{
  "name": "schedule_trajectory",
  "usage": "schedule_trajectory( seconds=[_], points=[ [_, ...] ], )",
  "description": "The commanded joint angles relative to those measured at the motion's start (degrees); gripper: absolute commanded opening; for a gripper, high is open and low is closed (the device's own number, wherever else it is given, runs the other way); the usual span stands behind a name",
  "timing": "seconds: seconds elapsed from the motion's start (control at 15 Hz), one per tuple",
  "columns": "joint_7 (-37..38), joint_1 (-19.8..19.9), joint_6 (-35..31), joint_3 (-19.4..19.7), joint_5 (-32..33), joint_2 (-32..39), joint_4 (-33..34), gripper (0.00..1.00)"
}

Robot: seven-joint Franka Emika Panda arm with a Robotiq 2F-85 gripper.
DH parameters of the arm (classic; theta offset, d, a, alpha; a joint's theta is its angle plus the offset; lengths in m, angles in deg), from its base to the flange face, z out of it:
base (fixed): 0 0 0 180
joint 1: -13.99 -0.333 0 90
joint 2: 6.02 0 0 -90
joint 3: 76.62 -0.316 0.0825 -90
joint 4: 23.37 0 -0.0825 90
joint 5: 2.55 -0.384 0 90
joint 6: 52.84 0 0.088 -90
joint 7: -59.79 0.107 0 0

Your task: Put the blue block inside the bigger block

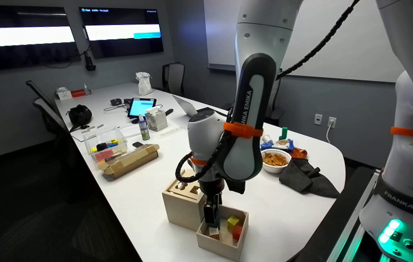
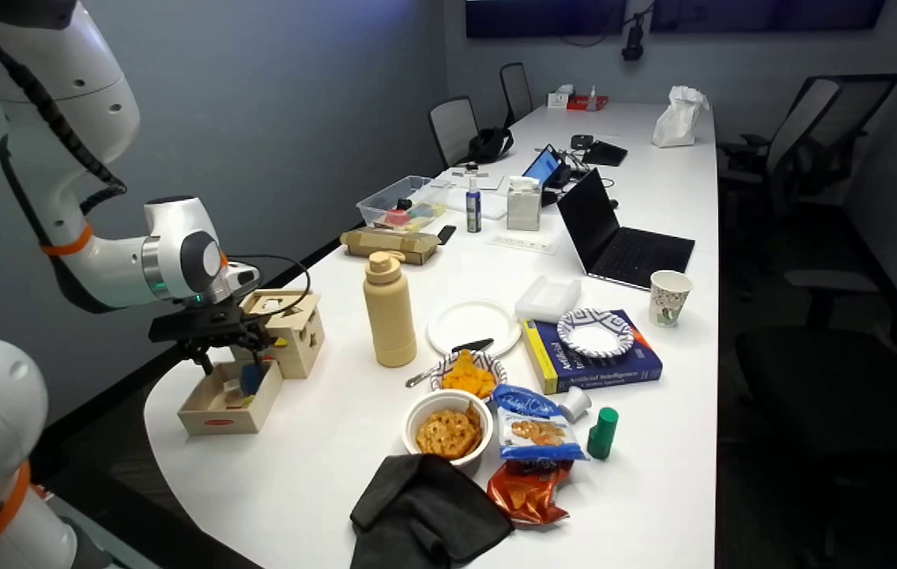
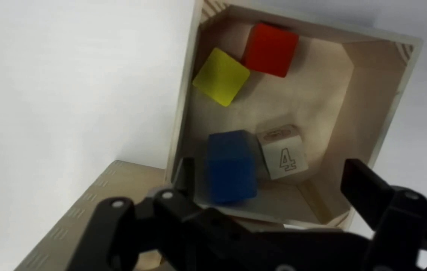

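The gripper (image 3: 271,175) is positioned at the tray (image 3: 363,109), jaws spread wide, grasping nothing. The blue block (image 3: 232,169) sits inside the tray. From where I stand, the transfer appears not yet begun; remaining: grip, lift, carry, insert into the box (image 1: 181,209).

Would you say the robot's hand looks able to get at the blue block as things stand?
Probably yes: the open hand is at the tray and nothing lies on the blue block, though the numbered cube beside it may crowd the grasp.
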Motion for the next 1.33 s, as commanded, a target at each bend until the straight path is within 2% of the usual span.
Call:
schedule_trajectory(
  seconds=[0.0,0.93,1.0,1.07,1.27],
  points=[
    [-1.77,2.35,-0.53,-1.74,0.07,2.34,1.38,1.00],
    [-0.92,0.22,-0.91,0.86,1.75,5.96,4.71,1.00],
    [-0.77,0.00,-0.99,1.13,1.97,6.12,4.79,0.75],
    [-0.75,-0.02,-1.07,1.14,2.03,6.17,4.75,0.74],
    [-0.70,-0.11,-1.25,1.32,2.13,6.30,4.75,0.48]
  ],
)
